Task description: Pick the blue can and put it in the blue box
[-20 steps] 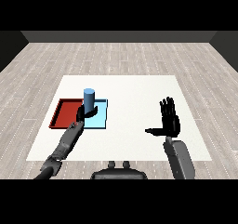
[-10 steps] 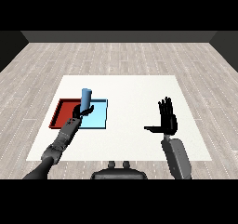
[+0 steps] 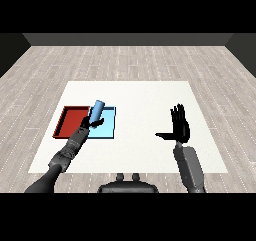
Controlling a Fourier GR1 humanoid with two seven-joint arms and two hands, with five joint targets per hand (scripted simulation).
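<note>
The black left hand (image 3: 91, 123) curled round a light blue cylindrical can (image 3: 96, 111), tilted above the flat light blue tray (image 3: 107, 130). Beside it lay the flat red tray (image 3: 70, 121). The right hand (image 3: 180, 127) stood straight-fingered, well apart.

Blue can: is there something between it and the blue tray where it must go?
Nothing visible. The left hand holds the blue can, tilted, over the light blue tray, whose visible floor holds nothing. The red tray lies beside it.

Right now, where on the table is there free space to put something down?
Bare white table lies between the blue tray and the open right hand, and along the far edge. The left side is crowded: red tray, blue tray, left hand holding the tilted blue can.
</note>
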